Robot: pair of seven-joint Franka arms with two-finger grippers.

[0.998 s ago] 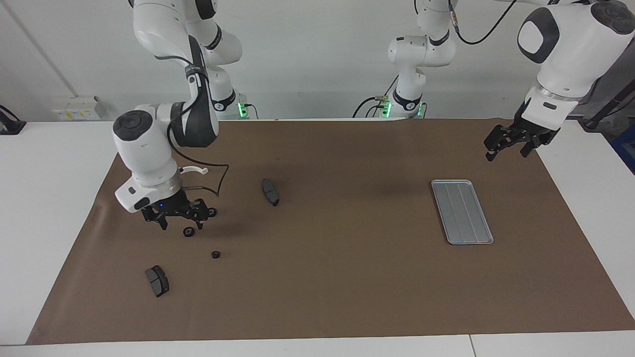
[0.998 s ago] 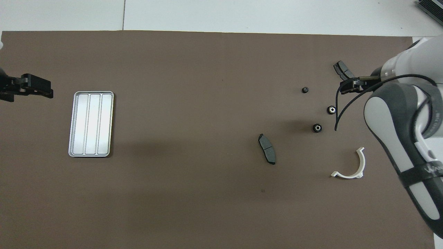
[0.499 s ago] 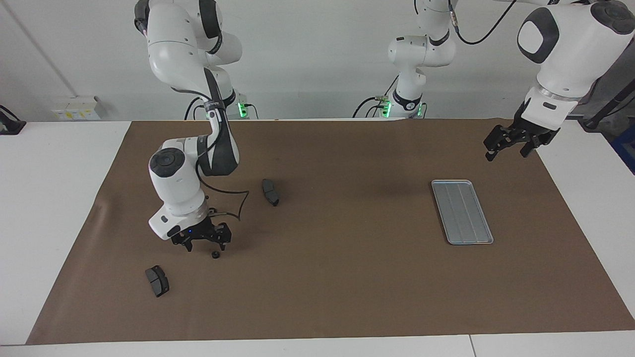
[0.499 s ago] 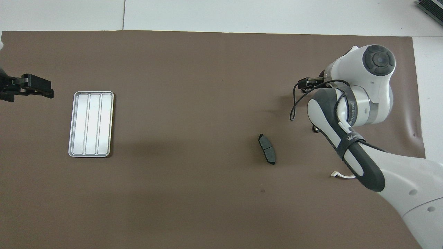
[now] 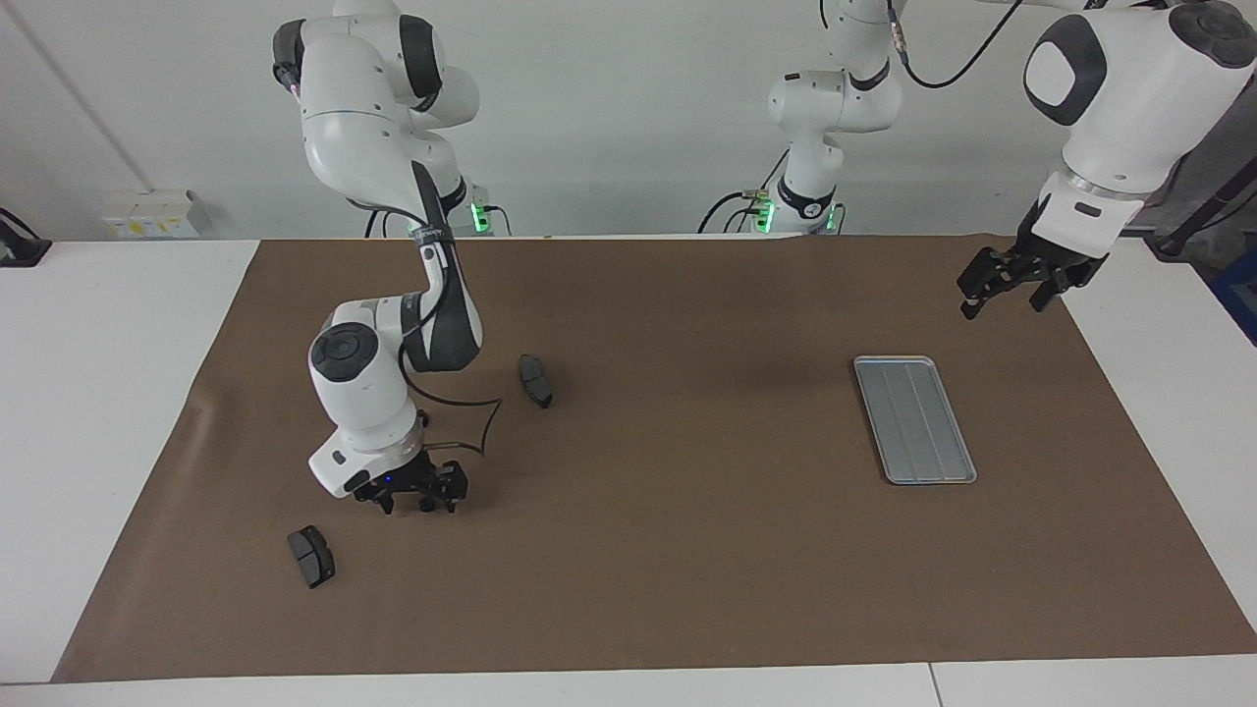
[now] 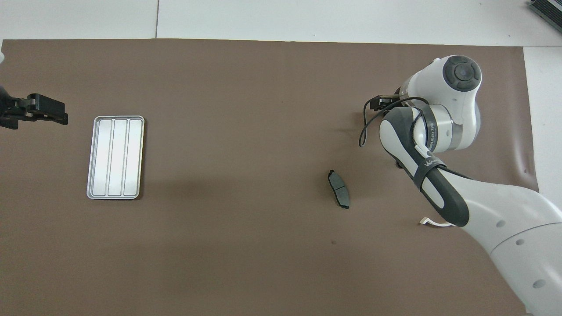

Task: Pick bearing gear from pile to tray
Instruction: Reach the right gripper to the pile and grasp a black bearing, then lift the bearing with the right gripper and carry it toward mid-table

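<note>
We see the right tool [image 5: 412, 501] low on the brown mat [image 5: 687, 550], fingers spread around a small black gear [image 5: 425, 504]. The tray [image 5: 914, 419] lies well apart, toward the left arm's end of the worktop, where the left tool [image 5: 1011, 285] waits raised, fingers spread.

My right tool [image 5: 420, 503] is down at the mat [image 5: 668, 550] on the table, at the right arm's end. One pad-shaped piece [image 5: 311, 556] lies just beside it, farther from the robots; another [image 5: 535, 380] lies nearer to them. The tray [image 5: 914, 419] lies well apart, under no tool, near my left tool [image 5: 1011, 295].
</note>
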